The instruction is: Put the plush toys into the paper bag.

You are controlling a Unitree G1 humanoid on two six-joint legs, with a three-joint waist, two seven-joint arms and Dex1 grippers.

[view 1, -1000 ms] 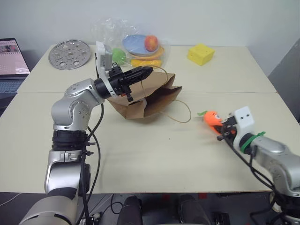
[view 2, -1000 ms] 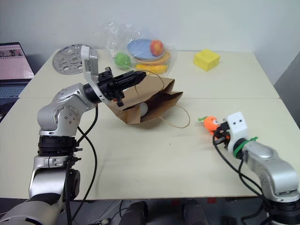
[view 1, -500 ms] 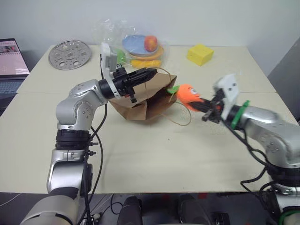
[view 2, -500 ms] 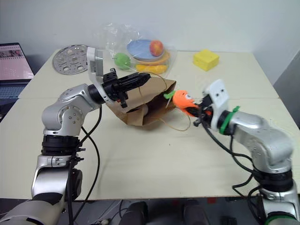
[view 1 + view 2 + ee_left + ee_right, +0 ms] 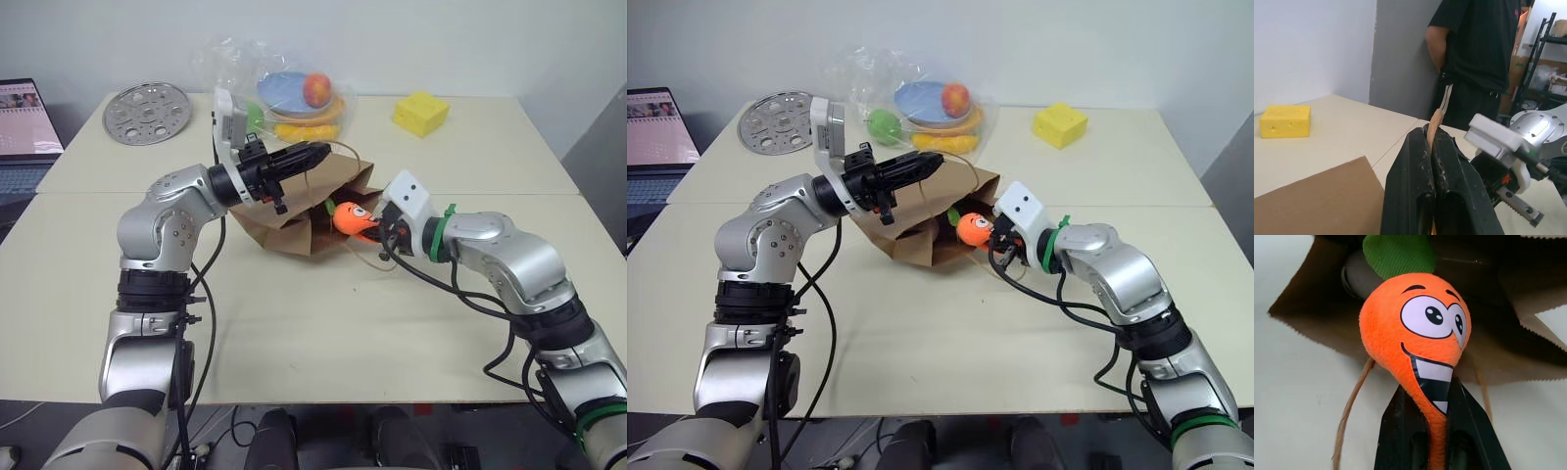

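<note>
Right gripper [image 5: 1437,431] is pinching the carrot toy [image 5: 349,217] by its tip at the paper bag [image 5: 294,227] mouth, while left gripper [image 5: 1432,161] is clamping a handle [image 5: 1435,125]; next, push deeper and release.

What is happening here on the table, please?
The left hand is shut on one twisted handle of the brown paper bag, holding its mouth open. The right hand grips the orange carrot plush by its thin end, green top first, at the bag's mouth. A pale round thing lies inside.

text: none legible | labels: none | brands: none | numbers: none
</note>
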